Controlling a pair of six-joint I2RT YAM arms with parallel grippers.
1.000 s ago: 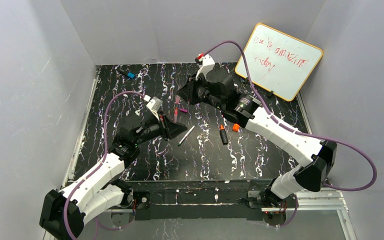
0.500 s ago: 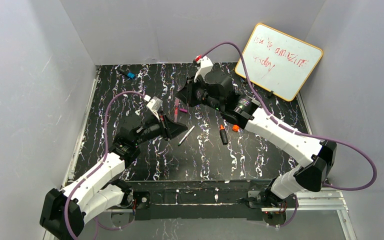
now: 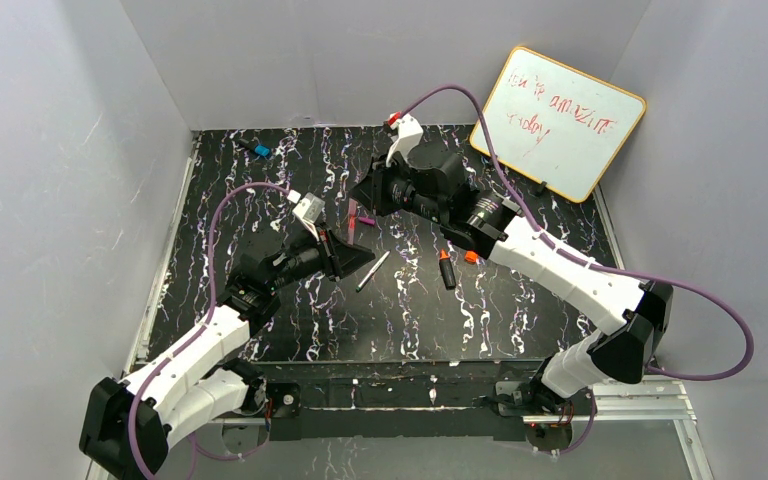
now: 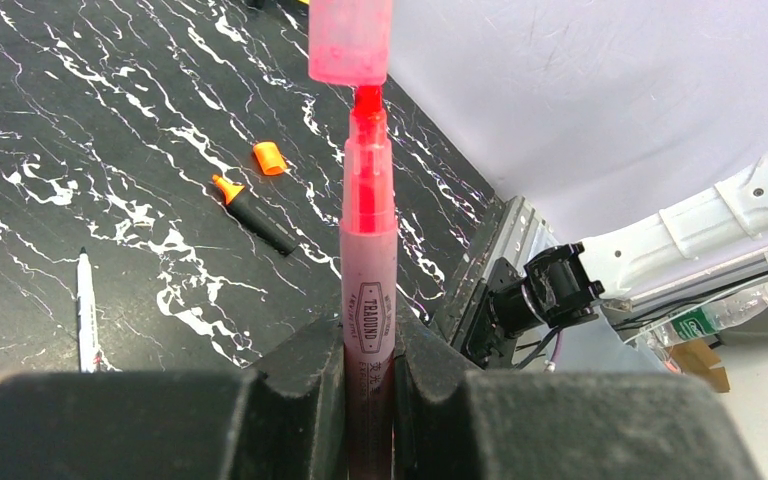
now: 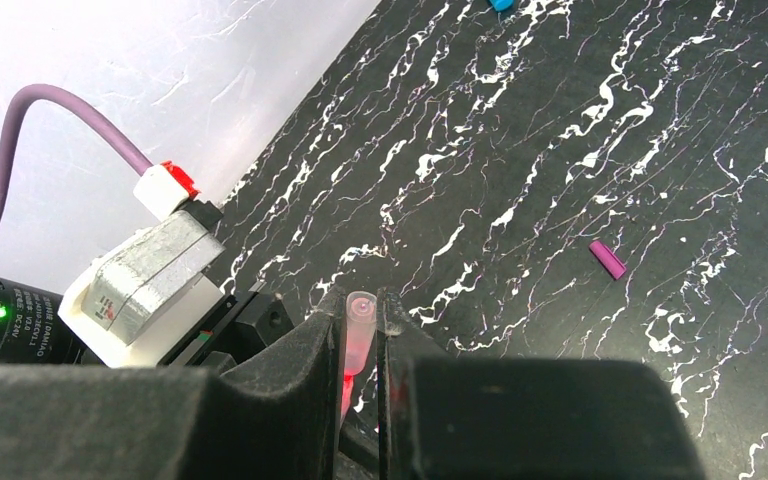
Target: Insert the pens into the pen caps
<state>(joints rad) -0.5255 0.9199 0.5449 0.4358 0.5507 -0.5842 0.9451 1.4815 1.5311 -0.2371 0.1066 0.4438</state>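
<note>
The pale pink cap (image 4: 350, 40) runs off the top edge on the left wrist view. The pink pen (image 4: 368, 290) loses its lower barrel inside the left gripper (image 4: 368, 345).

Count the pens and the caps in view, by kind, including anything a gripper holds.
Pens: 4 (pink pen in the left gripper, white pen, black marker, blue-capped marker)
Caps: 3 (pale pink cap in the right gripper, orange cap, magenta cap)
Total: 7
</note>
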